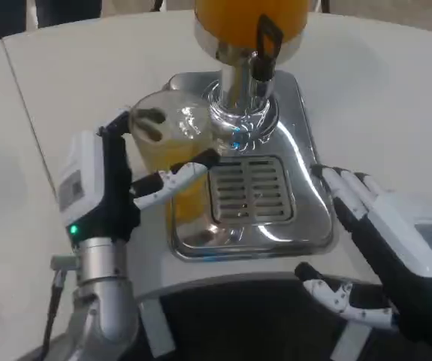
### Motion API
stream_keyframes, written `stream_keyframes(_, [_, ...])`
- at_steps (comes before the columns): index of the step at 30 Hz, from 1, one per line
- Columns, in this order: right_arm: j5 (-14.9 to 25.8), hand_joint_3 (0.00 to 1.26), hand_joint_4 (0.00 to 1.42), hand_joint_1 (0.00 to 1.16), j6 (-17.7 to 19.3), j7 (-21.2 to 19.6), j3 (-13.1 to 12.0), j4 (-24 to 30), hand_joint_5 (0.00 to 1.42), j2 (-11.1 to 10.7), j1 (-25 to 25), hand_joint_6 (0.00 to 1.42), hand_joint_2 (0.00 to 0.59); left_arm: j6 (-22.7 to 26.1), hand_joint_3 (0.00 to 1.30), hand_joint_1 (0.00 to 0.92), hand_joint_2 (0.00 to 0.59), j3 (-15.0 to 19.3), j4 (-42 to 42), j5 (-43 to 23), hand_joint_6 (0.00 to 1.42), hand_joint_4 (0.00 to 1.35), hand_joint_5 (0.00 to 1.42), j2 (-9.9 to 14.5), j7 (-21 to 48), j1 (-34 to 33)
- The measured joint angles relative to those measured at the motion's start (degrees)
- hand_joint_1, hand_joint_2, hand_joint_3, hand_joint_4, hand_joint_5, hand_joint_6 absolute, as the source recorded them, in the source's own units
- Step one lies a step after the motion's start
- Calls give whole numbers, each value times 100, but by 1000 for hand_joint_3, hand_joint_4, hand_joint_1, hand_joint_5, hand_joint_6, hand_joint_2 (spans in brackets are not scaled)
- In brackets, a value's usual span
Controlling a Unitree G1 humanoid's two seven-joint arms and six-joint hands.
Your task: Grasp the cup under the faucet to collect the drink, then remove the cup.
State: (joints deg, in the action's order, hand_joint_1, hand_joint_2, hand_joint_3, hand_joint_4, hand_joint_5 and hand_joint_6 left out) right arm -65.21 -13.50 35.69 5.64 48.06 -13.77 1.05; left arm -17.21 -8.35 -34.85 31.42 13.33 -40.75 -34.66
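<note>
Clear plastic, the cup [169, 135] with yellow drink in it sits in our left hand [107, 188], whose fingers wrap round its sides, just left of the faucet [264, 49] and over the left edge of the chrome tray [306, 195]. Our right hand [385, 248] hovers above the table [381, 98] beside the tray's right edge, fingers apart, holding nothing.

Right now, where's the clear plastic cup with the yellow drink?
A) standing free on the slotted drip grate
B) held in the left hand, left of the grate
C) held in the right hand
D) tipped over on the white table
B: the left hand grips the clear plastic cup beside the dispenser's chrome column, left of the slotted drip grate; the right hand holds nothing.
</note>
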Motion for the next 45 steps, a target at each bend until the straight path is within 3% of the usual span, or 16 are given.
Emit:
stream_keyframes(5, [6,0,0,527,109,-117,-264,-1,0,-119,88,65,417,0,1146,579,18,145,335,-1,1424,1033,1424,252,148,328])
stream_keyframes(8, [21,0,0,531,240,-265,-283,-7,0,-135,161,65,419,-14,1149,578,17,342,725,-65,1424,1033,1424,458,293,788])
stream_keyframes(14, [-18,0,0,535,514,-511,-270,-60,0,-201,180,65,422,-11,1155,576,16,655,1696,-249,1424,1033,1424,610,594,1584])
stream_keyframes(29, [231,0,0,483,1022,-828,-575,-95,0,-542,254,32,435,-92,1149,577,16,891,4259,-325,1424,1033,1424,405,1362,3132])
stream_keyframes(38, [316,0,0,420,1513,-1135,-504,143,0,-527,892,18,463,-684,1146,582,17,665,5086,40,1424,1033,1424,439,1930,4031])
stream_keyframes(45, [734,0,0,310,1996,-1553,-927,454,0,-561,1706,0,530,-949,1146,588,13,460,5456,170,1424,1033,1424,392,2203,4397])
